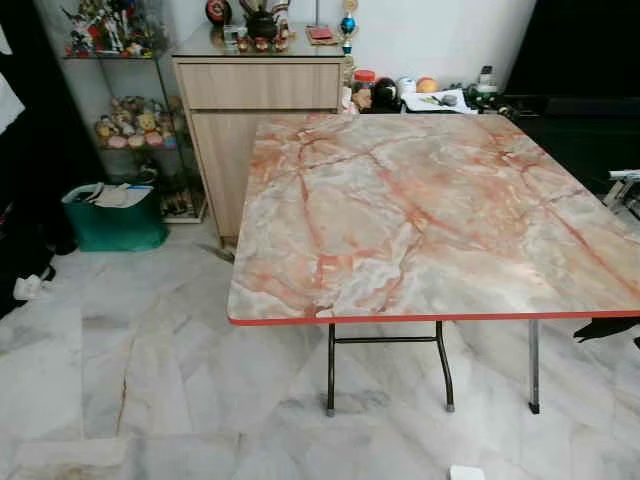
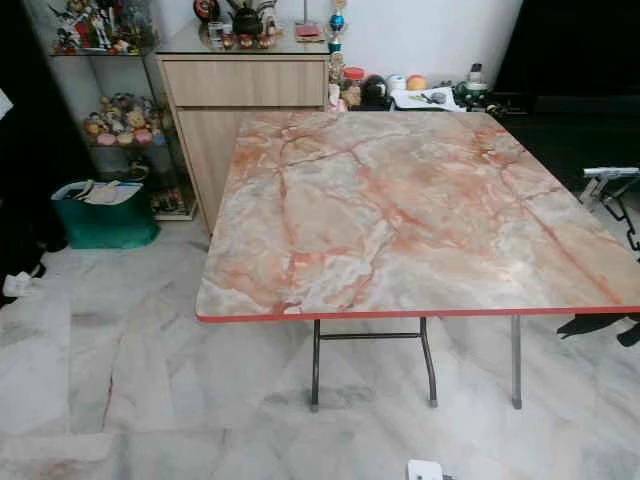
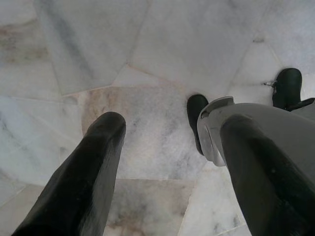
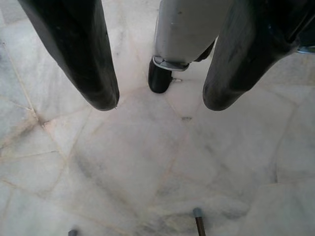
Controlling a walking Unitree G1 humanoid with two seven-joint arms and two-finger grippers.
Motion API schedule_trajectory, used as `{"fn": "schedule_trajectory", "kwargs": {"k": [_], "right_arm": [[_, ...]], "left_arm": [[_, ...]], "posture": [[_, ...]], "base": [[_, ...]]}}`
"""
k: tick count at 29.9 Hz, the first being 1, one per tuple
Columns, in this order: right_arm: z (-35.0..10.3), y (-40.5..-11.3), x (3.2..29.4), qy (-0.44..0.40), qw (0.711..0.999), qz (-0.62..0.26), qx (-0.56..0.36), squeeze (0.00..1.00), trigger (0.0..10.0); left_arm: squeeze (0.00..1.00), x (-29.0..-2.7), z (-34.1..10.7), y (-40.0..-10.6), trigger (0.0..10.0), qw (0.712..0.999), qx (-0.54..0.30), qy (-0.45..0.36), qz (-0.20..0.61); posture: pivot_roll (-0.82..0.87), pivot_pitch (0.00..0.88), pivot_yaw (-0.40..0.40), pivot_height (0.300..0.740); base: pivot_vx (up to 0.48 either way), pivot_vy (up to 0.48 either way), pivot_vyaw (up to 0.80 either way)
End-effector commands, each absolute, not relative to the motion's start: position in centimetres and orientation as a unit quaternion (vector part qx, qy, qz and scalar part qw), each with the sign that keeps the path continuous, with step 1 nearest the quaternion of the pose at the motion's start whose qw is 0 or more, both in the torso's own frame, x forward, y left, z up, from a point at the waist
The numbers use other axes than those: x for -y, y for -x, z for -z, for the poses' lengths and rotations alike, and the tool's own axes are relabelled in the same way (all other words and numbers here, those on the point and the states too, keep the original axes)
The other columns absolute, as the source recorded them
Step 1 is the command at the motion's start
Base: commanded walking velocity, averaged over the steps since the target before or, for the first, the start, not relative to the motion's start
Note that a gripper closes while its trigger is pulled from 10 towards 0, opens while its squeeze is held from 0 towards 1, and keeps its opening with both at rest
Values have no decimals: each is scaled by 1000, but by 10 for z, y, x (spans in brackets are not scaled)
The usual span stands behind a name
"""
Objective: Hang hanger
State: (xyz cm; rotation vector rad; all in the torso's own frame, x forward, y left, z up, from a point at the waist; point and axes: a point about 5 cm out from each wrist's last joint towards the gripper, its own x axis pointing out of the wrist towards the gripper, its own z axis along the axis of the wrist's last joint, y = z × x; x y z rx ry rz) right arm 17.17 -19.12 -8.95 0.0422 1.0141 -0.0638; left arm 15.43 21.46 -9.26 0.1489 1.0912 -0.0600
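My left gripper [image 3: 172, 123] hangs at my side, pointing down at the pale marble floor [image 3: 147, 59]. Its two black fingers [image 3: 93, 167] stand wide apart with nothing between them. My right gripper [image 4: 160, 102] also hangs low over the floor, open and empty. My own silver leg and black foot [image 4: 160, 78] show just beyond its fingers. Ahead stands a folding table [image 1: 420, 210] with a bare pink marble-pattern top and a red edge.
A wooden cabinet [image 1: 255, 110] with ornaments on top stands behind the table, beside a glass shelf of figurines [image 1: 130, 125]. A green bin [image 1: 112, 218] sits on the floor at left. A metal frame [image 2: 610, 178] pokes in at right. The table's legs [image 1: 332, 372] are ahead.
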Motion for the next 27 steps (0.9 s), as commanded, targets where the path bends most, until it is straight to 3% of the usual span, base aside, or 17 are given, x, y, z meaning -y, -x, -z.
{"fn": "schedule_trajectory", "kwargs": {"k": [1, 27], "right_arm": [[78, -187, 212, -40, 889, 25, -455, 0, 10000], [78, -187, 212, -40, 889, 25, -455, 0, 10000]], "left_arm": [[0, -224, 92, -150, 10000, 871, -484, 16, -77], [0, -224, 92, -150, 10000, 871, -484, 16, -77]], "posture": [[197, 0, -40, 740], [197, 0, -40, 740]], "base": [[0, 0, 0], [0, 0, 0]]}}
